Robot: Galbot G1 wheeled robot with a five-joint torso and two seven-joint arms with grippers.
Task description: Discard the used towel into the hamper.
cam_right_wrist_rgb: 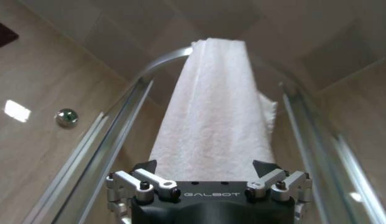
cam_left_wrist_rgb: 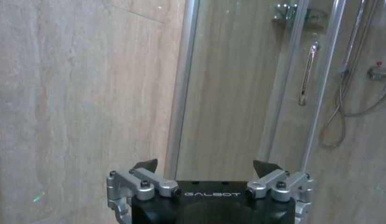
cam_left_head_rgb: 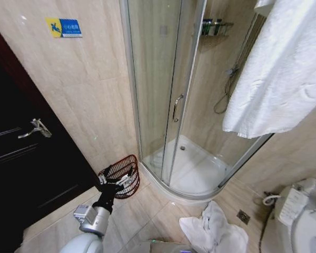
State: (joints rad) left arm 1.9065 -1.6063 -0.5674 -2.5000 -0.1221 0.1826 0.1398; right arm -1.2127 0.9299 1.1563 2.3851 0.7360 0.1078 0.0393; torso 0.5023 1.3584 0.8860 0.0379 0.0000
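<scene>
White towel hung over the shower rail, right gripper open just below it, holding nothing, left gripper open and empty above the hamper.

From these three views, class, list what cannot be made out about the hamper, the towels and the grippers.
- Hamper, head view: the left gripper covers part of its rim and inside, so any contents are hidden.
- Hanging towel, head view: top and right side cut off by the picture's edges.
- Towel on the floor, head view: lower part cut off.
- Right gripper, right wrist view: whether it touches the towel is unclear.
</scene>
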